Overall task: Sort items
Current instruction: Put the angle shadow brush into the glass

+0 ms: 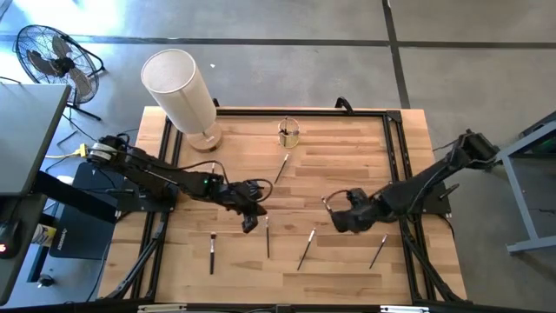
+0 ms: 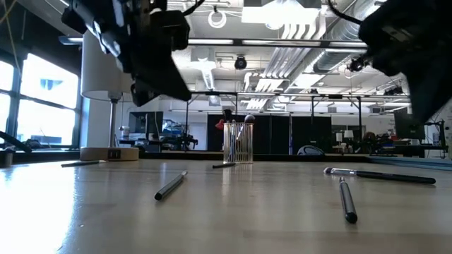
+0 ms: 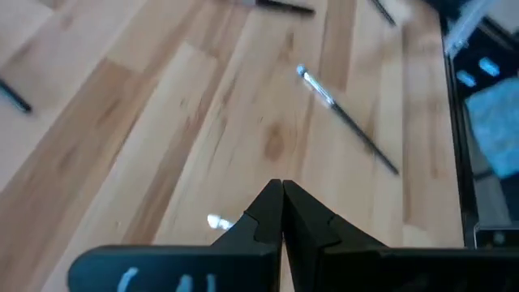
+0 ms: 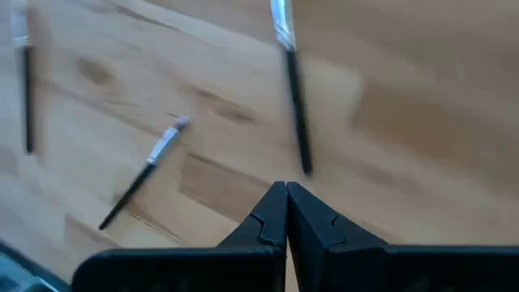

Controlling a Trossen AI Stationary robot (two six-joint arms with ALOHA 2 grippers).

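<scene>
Five slim brushes lie flat on the wooden table (image 1: 347,148). One brush (image 1: 281,168) near the glass cup (image 1: 288,133) slants toward it; the cup holds a few upright brushes. Nearer the front edge, a dark brush (image 1: 212,252) and another (image 1: 268,236) run straight front-to-back, while two more (image 1: 306,248) (image 1: 379,250) lean diagonally. The left hand (image 1: 249,223) hangs clenched and empty above the table's middle, and the right hand (image 1: 334,215) is likewise pinched closed on nothing.
</scene>
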